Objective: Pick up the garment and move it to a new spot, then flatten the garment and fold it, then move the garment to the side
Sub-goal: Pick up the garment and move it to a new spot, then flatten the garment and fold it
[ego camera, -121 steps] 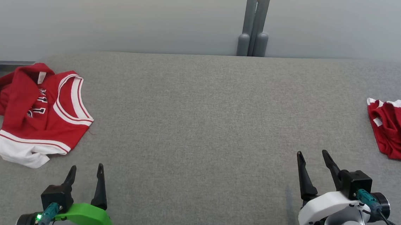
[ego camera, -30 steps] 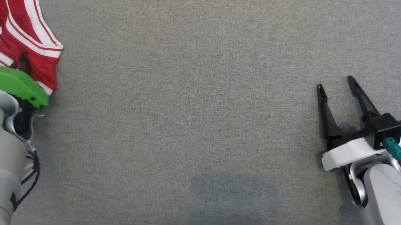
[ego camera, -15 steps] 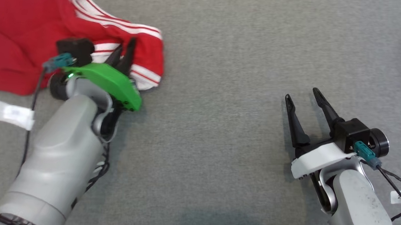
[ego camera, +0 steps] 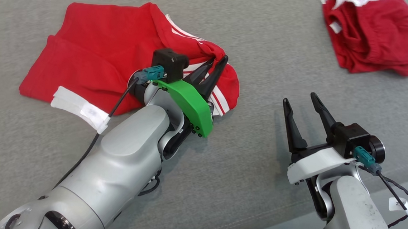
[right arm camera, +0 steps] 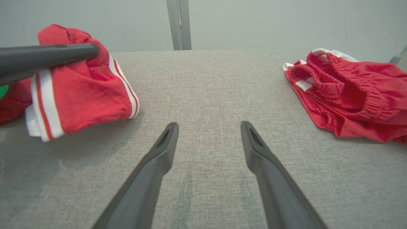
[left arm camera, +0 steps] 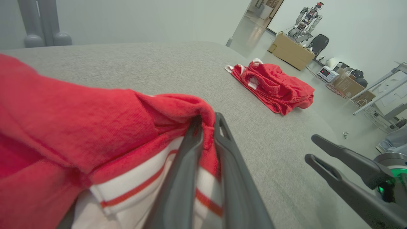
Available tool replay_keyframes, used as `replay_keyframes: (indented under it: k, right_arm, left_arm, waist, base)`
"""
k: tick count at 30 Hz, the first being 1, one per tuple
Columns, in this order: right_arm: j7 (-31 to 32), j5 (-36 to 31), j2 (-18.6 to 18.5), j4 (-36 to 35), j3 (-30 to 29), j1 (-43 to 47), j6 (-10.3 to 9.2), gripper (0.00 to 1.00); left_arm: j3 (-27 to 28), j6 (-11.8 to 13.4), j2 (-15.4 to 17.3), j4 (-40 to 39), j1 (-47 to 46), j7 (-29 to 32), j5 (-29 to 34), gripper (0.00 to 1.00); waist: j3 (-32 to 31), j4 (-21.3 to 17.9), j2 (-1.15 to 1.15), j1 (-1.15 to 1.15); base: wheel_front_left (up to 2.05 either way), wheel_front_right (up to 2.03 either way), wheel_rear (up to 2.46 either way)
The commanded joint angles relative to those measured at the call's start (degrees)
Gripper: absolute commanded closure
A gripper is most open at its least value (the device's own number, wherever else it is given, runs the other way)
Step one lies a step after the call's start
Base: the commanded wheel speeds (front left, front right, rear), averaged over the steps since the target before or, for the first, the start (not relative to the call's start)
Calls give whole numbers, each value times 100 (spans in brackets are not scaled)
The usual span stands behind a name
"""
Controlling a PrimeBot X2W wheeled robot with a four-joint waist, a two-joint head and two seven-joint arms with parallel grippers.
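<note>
Pinched shut, my left tool holds a fold of the red jersey by its stripy edge. My right tool is wide open and holds nothing. It waits just above the grey desk, a little way to the right of the jersey.

The desk is big and soft-looking, with lots of bare room in the middle. The jersey lies on its left part. Most of it rests on the desk in a bumpy heap. The corner I hold is lifted up a bit, and I can see a shadow under it. A pair of red shorts lies far off on the right side, well apart from both tools. A white strip hangs on the cable of my left arm.

I think I am only at the very start. I have got hold of the jersey, so the pick-up is under way. The jersey is not flat and not folded. I think I am already carrying it to a new spot, and have yet to smooth it out, fold it, and push it to the side.
</note>
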Motion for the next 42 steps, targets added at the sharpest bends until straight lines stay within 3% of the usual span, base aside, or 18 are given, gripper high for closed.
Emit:
replay_keyframes:
  k: [1,5,6,7,8,19,26,37,42]
  right_arm:
    - [-1,32,47,-16,21,79,-3,0]
    - [-1,56,70,-14,24,88,-3,0]
    - [-1,66,77,-6,10,87,-3,0]
    - [-1,74,79,-2,-8,94,-3,0]
    - [-1,75,82,-2,-44,119,-3,0]
    - [-1,13,75,81,-164,244,-3,0]
    - [-1,96,-5,204,36,158,-3,0]
    - [-2,231,-149,706,479,-316,-3,0]
    - [-1,310,-293,1145,566,-676,-3,0]
  left_arm:
    - [-106,-23,15,-18,-110,-43,-100,100]
    - [-181,-23,-13,67,-75,-51,-129,100]
    - [-133,-22,-11,119,-27,-52,-122,73]
    - [-107,-22,-11,163,34,-53,-101,24]
    - [2,-22,21,237,124,-52,-17,0]
    - [1400,-18,280,13,1331,-51,768,0]
    - [2399,-18,173,-358,2202,-51,1292,0]
    - [3489,-18,8,-888,3052,-50,1980,0]
    - [3683,-18,-37,-1132,3343,-50,2146,0]
  waist:
    - [-63,-598,0,0]
    - [-77,-712,0,0]
    - [-91,-704,0,0]
    - [-111,-674,0,0]
    - [-169,-565,0,0]
    - [-803,695,0,0]
    - [-1076,1527,0,0]
    - [-1108,2552,0,0]
    - [-993,3075,0,0]
  base:
    - [0,0,0]
    - [0,0,0]
    - [0,0,0]
    - [0,0,0]
    - [0,0,0]
    - [0,0,0]
    - [0,0,0]
    - [0,0,0]
    - [0,0,0]
